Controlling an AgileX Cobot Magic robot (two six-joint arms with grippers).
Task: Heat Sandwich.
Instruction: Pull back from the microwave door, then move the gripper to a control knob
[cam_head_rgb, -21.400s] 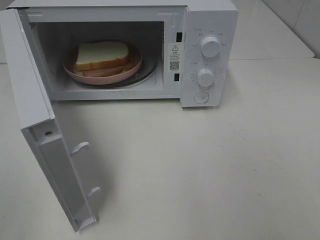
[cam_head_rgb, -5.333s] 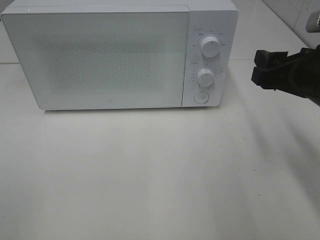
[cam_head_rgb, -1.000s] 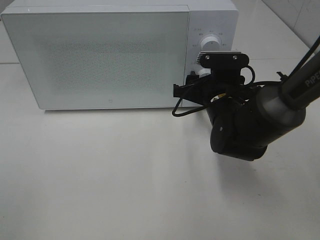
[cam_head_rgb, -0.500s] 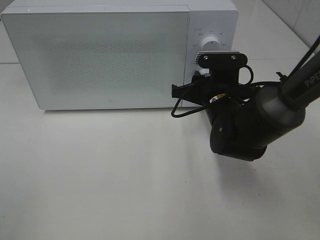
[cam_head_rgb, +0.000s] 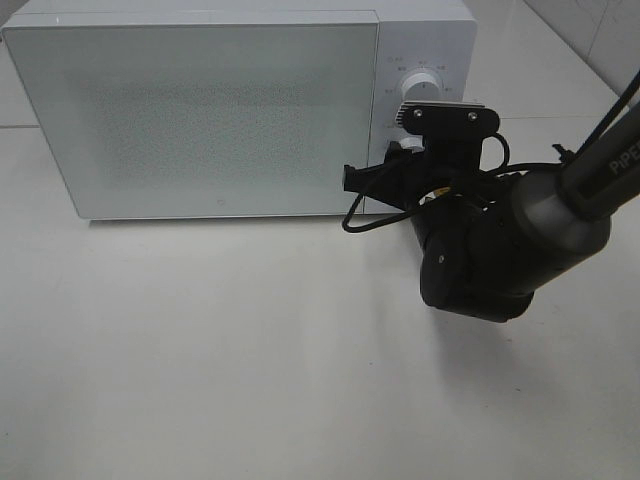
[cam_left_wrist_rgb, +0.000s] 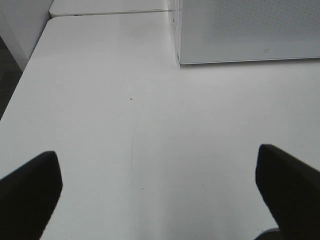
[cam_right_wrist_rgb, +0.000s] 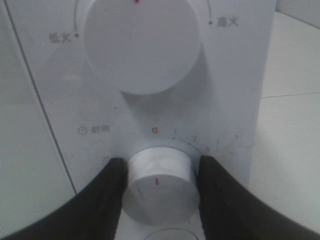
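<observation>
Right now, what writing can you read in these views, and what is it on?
"低火": microwave panel, beside the upper knob.
"高火": same panel, that knob's other side.
"时间": after a clock sign, near the lower knob.
"0", "1", "2": scale by the lower knob; later marks blurred.
"PIPE": right arm, cut by the frame edge.
High view: panel print too small to read.

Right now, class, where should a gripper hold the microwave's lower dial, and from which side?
Grip the lower dial by its round rim, two opposite sides, coming straight at the front panel: it is a short cylinder standing out from it. The right gripper flanks it so.
</observation>
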